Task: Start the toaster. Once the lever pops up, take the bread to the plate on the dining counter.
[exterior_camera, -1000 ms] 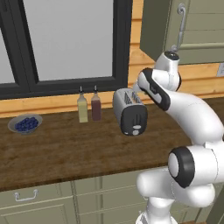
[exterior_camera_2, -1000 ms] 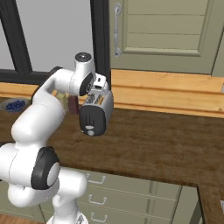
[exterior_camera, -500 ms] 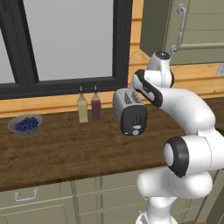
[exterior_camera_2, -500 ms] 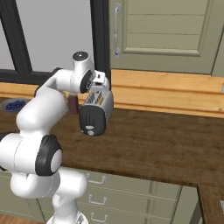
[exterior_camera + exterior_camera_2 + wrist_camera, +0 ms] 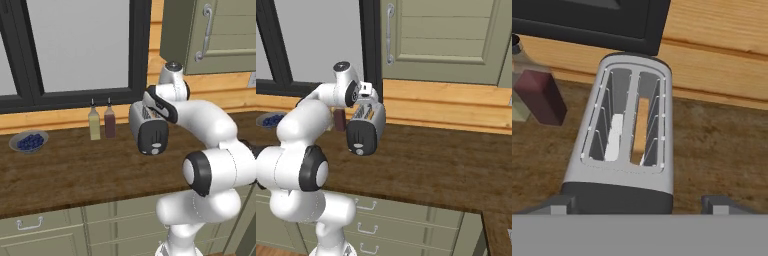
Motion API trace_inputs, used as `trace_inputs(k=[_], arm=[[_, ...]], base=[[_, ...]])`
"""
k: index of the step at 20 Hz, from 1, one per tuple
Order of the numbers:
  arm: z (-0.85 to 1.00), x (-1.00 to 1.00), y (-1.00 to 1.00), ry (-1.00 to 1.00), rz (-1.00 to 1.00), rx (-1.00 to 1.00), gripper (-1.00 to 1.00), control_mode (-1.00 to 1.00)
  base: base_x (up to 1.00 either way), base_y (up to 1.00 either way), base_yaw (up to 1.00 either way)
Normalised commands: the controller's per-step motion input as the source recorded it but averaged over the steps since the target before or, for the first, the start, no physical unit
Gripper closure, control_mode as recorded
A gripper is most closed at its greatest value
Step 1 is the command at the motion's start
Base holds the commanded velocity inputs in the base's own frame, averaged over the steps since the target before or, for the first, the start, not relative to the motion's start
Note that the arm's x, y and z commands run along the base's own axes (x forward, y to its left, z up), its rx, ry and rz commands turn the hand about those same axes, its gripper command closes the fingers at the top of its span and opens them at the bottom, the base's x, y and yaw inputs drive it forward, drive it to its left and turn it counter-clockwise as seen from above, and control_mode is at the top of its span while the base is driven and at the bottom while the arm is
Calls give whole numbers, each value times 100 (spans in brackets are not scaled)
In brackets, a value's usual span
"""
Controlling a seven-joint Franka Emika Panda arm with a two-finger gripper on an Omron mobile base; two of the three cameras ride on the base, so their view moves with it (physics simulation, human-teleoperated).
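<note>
- Grey bowl of blueberries (image 5: 29, 142) sat at the far left of the wooden counter (image 5: 75, 175), seen from my left base camera, well apart from everything else.
- Two bottles stood side by side further right, under the dark window frame (image 5: 75, 97): a pale yellowish bottle (image 5: 94, 125), then a dark red bottle (image 5: 109, 122) just beside it.
- Next came the toaster (image 5: 148, 127), a rounded silver-grey box with its black end panel facing the cameras, standing upright on the counter near the back wall.
- Through my hand camera I looked down on the toaster's top: two long slots ran away from me, and the bread (image 5: 642, 131) stood on edge inside the right-hand slot as that view had it, a pale tan strip sunk below the slot's rim.
- The left-hand slot showed a pale patch inside; I could not tell what it was.
- My gripper (image 5: 641, 204) hung above the toaster's near end, its jaws spread wide with one dark fingertip (image 5: 559, 205) on each side of the black end panel, holding nothing.
- From the right base camera, my white arm (image 5: 306, 120) curved up and over from the lower left, the hand sitting at the toaster's top.
- A green-grey cabinet door (image 5: 441, 40) with a metal handle hung on the wall to the right, above bare wooden counter.
</note>
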Motion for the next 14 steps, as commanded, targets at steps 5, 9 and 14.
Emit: trace_inputs(k=[5,9,14], arm=[[-3,11,0,0,0,0,-100,-100],[-13,22,0,0,0,0,-100,-100],[-15,21,0,0,0,0,-100,-100]], base=[[0,0,0],[0,0,0],[0,0,0]])
